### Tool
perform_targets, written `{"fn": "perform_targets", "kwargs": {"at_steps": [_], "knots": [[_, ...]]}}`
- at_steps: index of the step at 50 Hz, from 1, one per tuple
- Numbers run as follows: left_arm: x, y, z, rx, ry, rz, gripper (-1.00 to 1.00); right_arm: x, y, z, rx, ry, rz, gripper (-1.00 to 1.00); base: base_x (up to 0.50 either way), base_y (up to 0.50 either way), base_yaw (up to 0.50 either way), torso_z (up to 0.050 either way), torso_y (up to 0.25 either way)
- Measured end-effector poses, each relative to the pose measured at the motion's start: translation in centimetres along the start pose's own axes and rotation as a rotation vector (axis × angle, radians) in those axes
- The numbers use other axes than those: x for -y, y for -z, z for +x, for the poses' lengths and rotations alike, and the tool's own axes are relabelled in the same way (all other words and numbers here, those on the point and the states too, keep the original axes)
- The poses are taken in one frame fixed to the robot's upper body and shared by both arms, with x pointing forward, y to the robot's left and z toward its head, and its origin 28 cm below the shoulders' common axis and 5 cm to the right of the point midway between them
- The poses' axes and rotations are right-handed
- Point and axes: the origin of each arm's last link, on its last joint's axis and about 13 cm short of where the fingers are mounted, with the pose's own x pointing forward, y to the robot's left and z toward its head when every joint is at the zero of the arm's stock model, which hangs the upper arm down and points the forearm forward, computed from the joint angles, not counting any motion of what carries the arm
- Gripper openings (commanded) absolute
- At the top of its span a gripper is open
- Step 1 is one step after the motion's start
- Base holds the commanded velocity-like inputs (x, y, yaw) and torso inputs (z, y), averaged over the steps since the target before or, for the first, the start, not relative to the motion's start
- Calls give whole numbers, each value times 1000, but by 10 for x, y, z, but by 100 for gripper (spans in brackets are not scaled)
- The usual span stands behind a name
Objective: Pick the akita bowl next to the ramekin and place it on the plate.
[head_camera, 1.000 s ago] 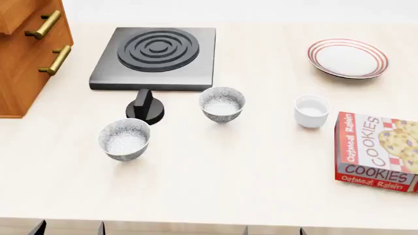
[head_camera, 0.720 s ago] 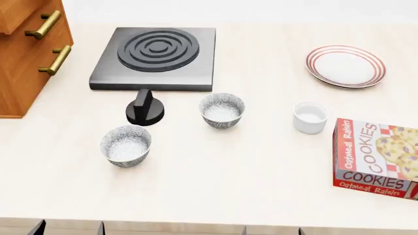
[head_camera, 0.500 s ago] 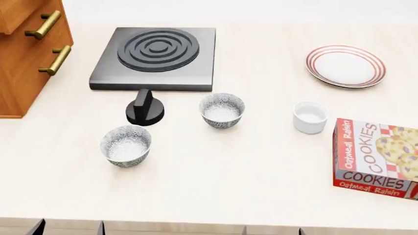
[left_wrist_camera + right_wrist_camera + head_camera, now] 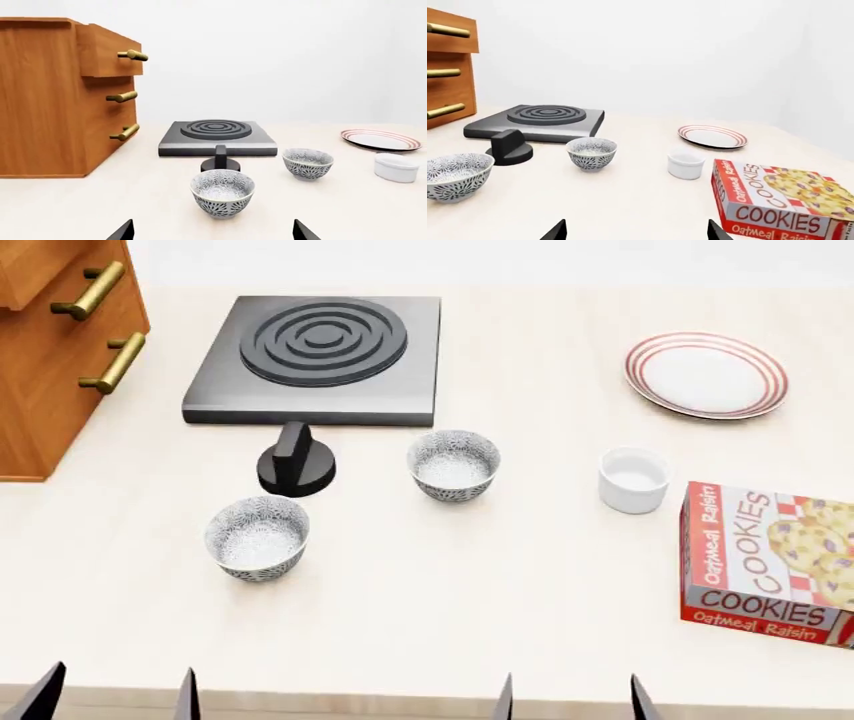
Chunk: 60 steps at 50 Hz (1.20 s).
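Starting the reach — from the left, skip the near bowl (image 4: pixel 256 537); your akita bowl (image 4: pixel 454 465) sits left of the ramekin (image 4: pixel 633 479), plate (image 4: pixel 706 375) behind. Both grippers (image 4: pixel 112 695) (image 4: pixel 571 698) hang spread, empty — bring the right one over it.

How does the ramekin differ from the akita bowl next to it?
The ramekin is plain glossy white; the akita bowl carries a fine grey-and-white speckle pattern. The ramekin has straight sides, while the akita bowl curves down to a narrow foot. The ramekin is also smaller across than the akita bowl. Both stand upright and empty on the counter, apart from each other.
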Motion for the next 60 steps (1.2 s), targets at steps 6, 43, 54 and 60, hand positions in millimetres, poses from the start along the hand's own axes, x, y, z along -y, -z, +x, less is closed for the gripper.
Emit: {"fn": "perform_targets", "kwargs": {"at_steps": [6,43,54,60], "knots": [[0,-14,-1,34,0,-3,100,0,-14,-3,38,1,-13,100,0,0,0,0,0],[0,-84,-19,233,39,-18,100,-4,-66,-23,243,16,-75,100,0,0,0,0,0],[0,-91,-21,266,29,-30,100,-4,-68,-25,270,18,-69,100,0,0,0,0,0],[0,-94,-22,277,23,-37,100,-4,-69,-25,272,17,-58,100,0,0,0,0,0]]}}
